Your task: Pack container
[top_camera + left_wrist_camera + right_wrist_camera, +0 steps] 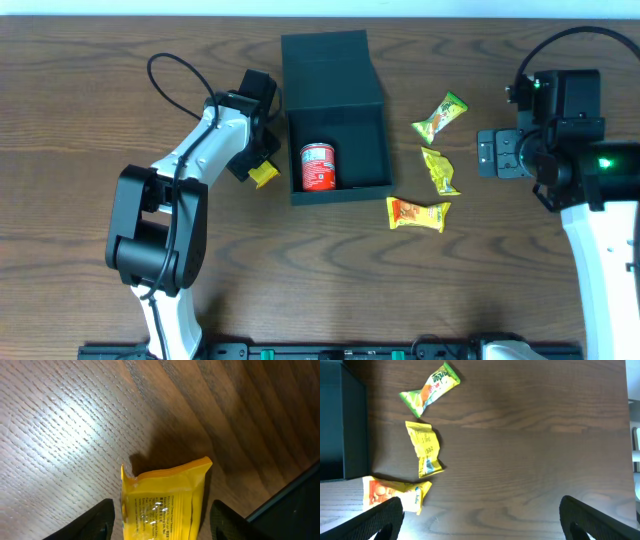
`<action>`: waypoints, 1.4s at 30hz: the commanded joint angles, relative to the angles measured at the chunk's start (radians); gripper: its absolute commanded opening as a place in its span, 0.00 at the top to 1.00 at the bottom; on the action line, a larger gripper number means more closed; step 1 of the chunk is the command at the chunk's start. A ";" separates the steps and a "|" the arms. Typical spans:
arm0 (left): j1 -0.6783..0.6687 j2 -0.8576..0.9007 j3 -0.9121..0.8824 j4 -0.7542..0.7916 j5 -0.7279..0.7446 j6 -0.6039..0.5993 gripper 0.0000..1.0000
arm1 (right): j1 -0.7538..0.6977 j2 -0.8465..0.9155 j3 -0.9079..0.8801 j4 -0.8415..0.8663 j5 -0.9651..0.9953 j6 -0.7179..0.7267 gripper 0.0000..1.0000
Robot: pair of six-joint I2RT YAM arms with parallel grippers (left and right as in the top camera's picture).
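1. Fingers (102, 520) of the left gripper (162, 517) stand apart on either side of a yellow packet (162, 505). The wrist view does not show whether they press on it.
2. At the right gripper (480, 515) the fingers are spread wide over bare wood, with nothing between them.
3. Three more packets lie on the table (100, 80) between the container (365, 145) and the right gripper, each apart from the others: a green packet (441, 116), a crumpled yellow packet (439, 170) and an orange packet (418, 213). The orange one is nearest the container's front right corner.
4. A red can (317, 166) lies on its side inside the container, by the left wall. The floor to its right is bare.
5. The left wrist and the yellow packet sit just outside the container's left wall.
6. The container stands mid-table with its mouth facing up. Its lid (330, 68) lies open on the far side, hinged along the far wall.
7. With the lid out, the container's long axis runs from near to far, slightly skewed to the table edge.
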 commanded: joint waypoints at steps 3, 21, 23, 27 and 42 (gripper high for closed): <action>0.004 0.012 -0.004 -0.011 -0.003 0.047 0.37 | -0.003 -0.001 0.010 -0.001 0.014 -0.010 0.01; 0.004 0.050 -0.004 -0.029 0.000 0.072 0.32 | -0.003 -0.001 0.010 -0.001 0.014 -0.010 0.01; 0.004 0.055 -0.004 -0.029 0.000 0.075 0.32 | -0.003 -0.001 0.010 -0.001 0.014 -0.010 0.01; 0.004 0.076 -0.004 -0.036 0.018 0.079 0.32 | -0.003 -0.001 0.010 -0.001 0.014 -0.010 0.01; 0.004 0.083 -0.004 -0.032 0.034 0.079 0.51 | -0.003 -0.001 0.010 -0.001 0.015 -0.010 0.01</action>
